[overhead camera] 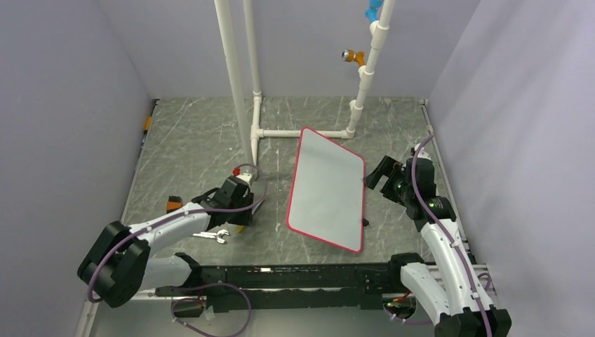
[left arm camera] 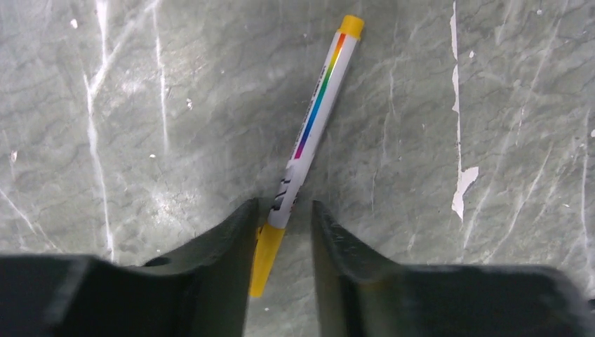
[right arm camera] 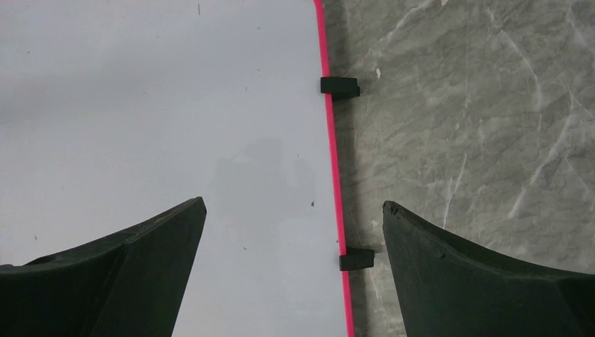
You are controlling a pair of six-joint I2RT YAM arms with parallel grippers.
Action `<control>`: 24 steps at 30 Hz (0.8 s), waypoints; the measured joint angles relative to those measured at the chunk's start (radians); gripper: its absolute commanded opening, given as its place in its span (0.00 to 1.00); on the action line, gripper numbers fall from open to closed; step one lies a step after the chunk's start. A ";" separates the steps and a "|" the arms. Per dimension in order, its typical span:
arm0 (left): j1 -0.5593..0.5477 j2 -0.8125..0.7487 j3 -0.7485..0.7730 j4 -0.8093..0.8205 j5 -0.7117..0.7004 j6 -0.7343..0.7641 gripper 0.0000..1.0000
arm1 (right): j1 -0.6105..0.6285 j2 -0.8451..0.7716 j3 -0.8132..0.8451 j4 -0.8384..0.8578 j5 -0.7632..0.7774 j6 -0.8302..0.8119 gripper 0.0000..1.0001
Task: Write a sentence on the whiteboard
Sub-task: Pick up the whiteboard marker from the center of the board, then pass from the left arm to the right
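The whiteboard (overhead camera: 327, 189) lies flat right of the table's middle, pale grey with a red-pink rim, and its face is blank. No sentence shows on it. In the right wrist view the whiteboard (right arm camera: 140, 105) fills the left half, with two black feet (right arm camera: 340, 86) on its rim. My right gripper (right arm camera: 293, 203) is open wide above that rim, at the board's right edge (overhead camera: 375, 179). A white marker (left arm camera: 316, 119) with a rainbow stripe and yellow cap lies on the table. My left gripper (left arm camera: 284, 205) is open narrowly, its fingers on either side of the cap end (overhead camera: 242, 210).
A white PVC pipe frame (overhead camera: 302, 132) stands behind the board, with an orange knob (overhead camera: 349, 55) high on it. A small wrench (overhead camera: 210, 236) and an orange-black object (overhead camera: 172, 205) lie near the left arm. Grey walls close in three sides.
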 measured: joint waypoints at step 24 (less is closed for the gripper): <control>-0.105 -0.313 0.239 -0.255 -0.080 0.089 0.00 | 0.001 -0.001 0.128 0.054 -0.346 -0.068 1.00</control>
